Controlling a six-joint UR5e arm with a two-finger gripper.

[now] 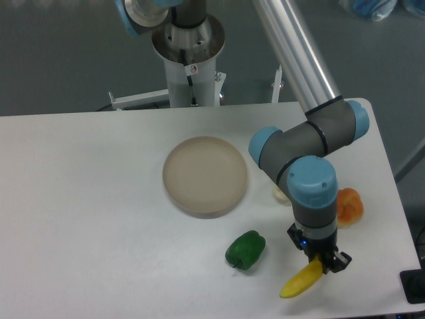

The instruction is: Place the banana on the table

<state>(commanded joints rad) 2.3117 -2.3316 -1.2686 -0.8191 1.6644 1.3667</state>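
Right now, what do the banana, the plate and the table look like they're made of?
Banana: probably plastic; smooth, uniform bright yellow.
Plate: beige, matte, no glare; plastic or ceramic, can't tell.
Table: smooth matte white, likely laminate.

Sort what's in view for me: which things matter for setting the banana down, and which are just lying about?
In the job:
- small curved yellow plastic banana, held in the claw
- large flat white table

Lying about:
- round beige plate
- green toy pepper
- rounded orange fruit
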